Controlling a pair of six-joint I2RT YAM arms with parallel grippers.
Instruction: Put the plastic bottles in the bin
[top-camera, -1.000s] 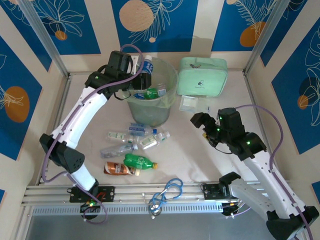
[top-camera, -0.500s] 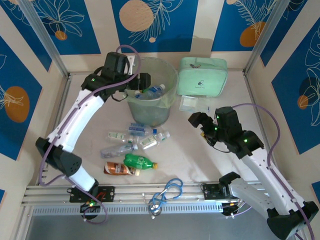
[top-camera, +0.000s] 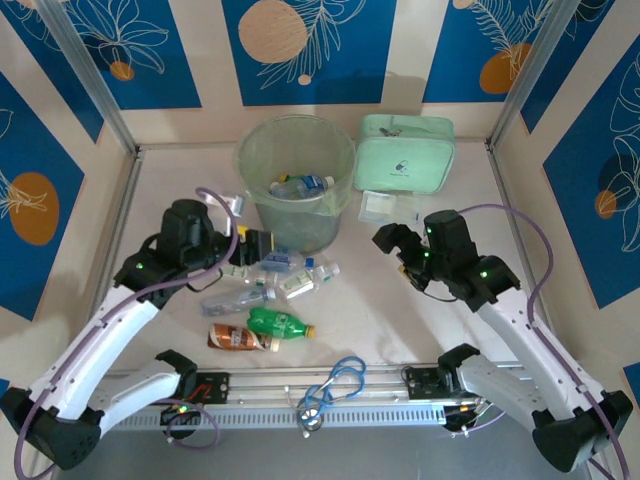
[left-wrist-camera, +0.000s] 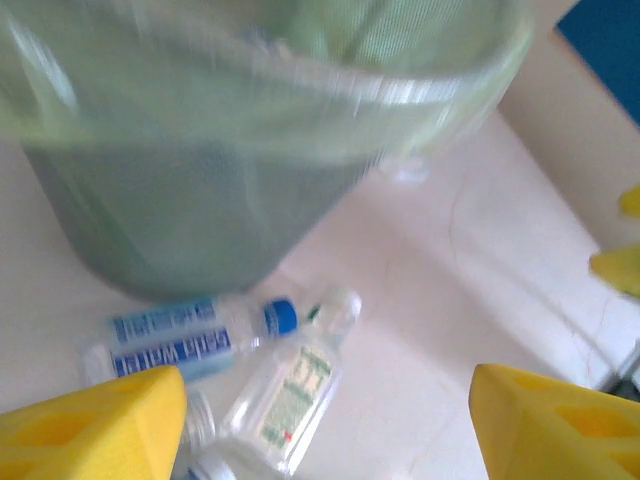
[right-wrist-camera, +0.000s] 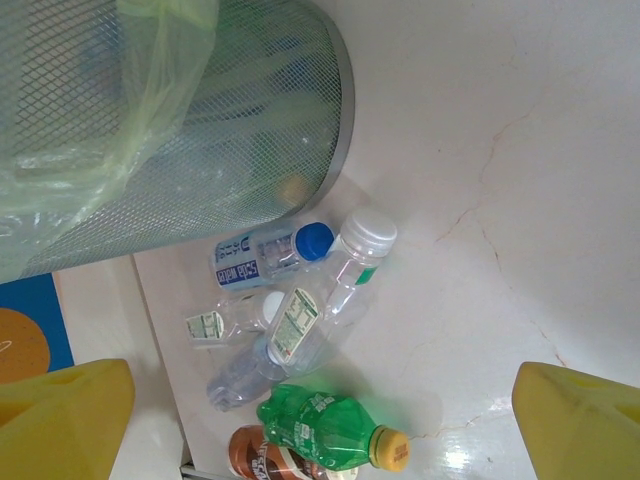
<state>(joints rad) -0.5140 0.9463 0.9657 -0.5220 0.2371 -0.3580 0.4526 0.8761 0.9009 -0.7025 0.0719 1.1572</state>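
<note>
Hovering left hand (left-wrist-camera: 330, 395) spread | plastic bottles (left-wrist-camera: 285, 400) just ahead; seemingly untouched

Bin (top-camera: 305, 232): one.
Clear bottles (top-camera: 308, 278) on the counter (top-camera: 360, 300) in front of the bin: four.
Green bottle (top-camera: 278, 323) in front of the bin: one.
Brown-orange bottle (top-camera: 233, 338) in front of the bin: one.
Inside the bin: one blue-labelled bottle (top-camera: 300, 186) plain to see, any others too murky to count.
Zip case (top-camera: 405, 150) right of the bin: one.
Blue cord loop (top-camera: 340, 380): one.
</note>
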